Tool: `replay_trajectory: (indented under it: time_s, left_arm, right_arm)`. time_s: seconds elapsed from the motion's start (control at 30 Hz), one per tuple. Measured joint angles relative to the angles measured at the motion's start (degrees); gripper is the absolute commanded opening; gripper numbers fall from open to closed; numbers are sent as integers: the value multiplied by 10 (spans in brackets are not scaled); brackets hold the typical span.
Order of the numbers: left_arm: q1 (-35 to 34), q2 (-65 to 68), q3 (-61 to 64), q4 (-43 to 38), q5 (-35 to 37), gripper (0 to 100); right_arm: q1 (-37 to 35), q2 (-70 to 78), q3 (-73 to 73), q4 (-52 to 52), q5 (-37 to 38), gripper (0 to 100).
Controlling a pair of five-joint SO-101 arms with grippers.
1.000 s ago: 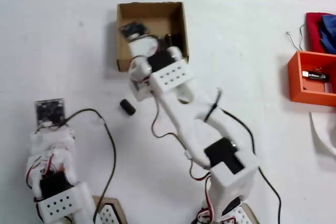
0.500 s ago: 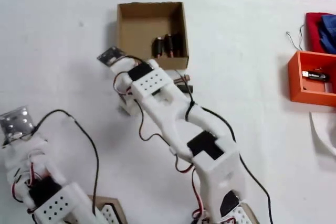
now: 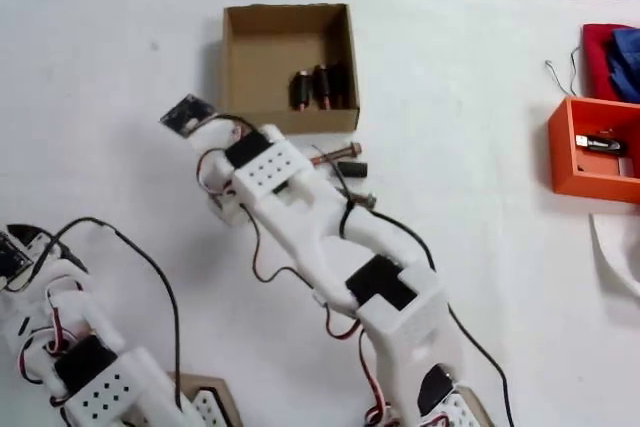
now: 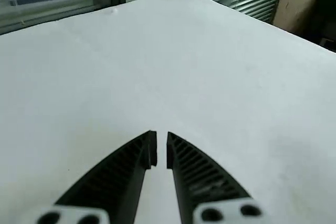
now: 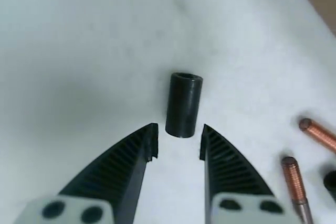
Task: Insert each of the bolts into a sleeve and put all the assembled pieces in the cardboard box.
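The right gripper is half open and holds nothing. Its ribbed black tips are just beside one end of a smooth black tube-shaped sleeve, which lies on the white table. Threaded copper bolts lie near. The left gripper is almost closed and empty. Dark assembled pieces lie inside the square cardboard box.

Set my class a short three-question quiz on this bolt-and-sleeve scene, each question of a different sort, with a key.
1. True or false: the right gripper is shut on the black sleeve.
2. Multiple choice: the assembled pieces lie A) inside the cardboard box, B) beside it, C) behind it.
3. Short answer: how many loose bolts lie near the sleeve in the right wrist view?
Key: 1 false, it is open; 2 A; 3 two.
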Motion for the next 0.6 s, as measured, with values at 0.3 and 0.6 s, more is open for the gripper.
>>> replay_trajectory:
  time_s: [0.3, 0.6]
  left_arm:
    - [19, 0, 4, 2, 1, 64]
    - [19, 0, 4, 2, 1, 64]
  right_arm:
    - [0, 25, 0, -40, 0, 123]
    - [3, 98, -41, -59, 0, 123]
